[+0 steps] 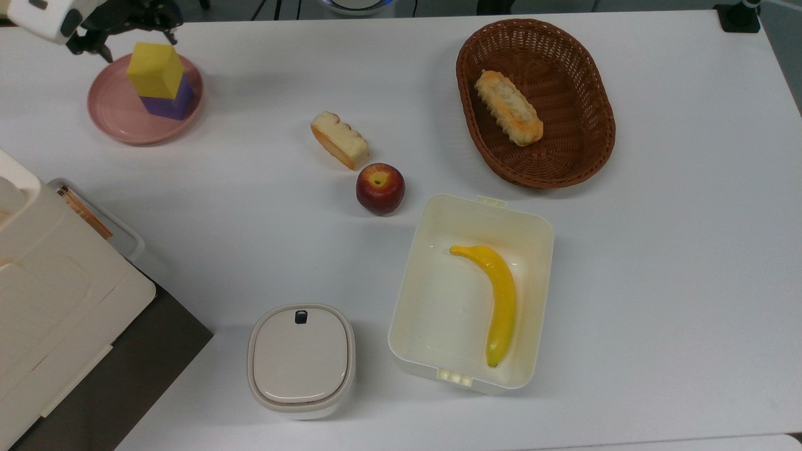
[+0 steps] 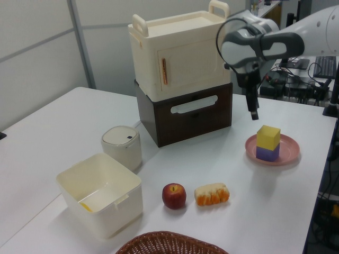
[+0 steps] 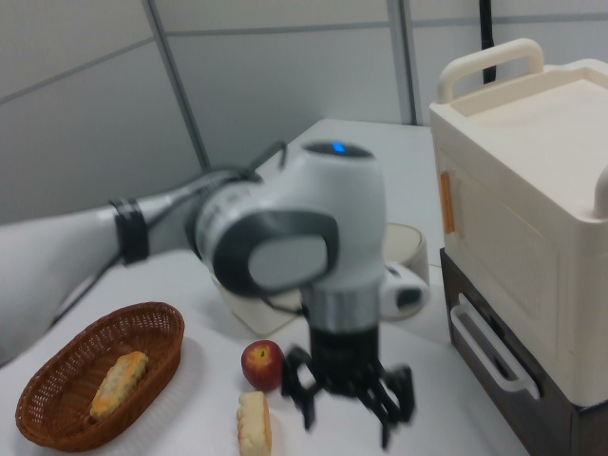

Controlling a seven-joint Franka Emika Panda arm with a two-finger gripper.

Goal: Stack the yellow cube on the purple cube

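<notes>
Two stacked blocks — yellow cube (image 1: pixel 155 69) hiding most of purple cube (image 1: pixel 168 104) — below the parted, empty end effector (image 1: pixel 133 36).

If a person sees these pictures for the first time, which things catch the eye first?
The yellow cube stacked on the purple cube, on a pink plate at the top view's upper left. The open gripper hangs just beyond them. Lower down, a banana lies in a cream box.
</notes>
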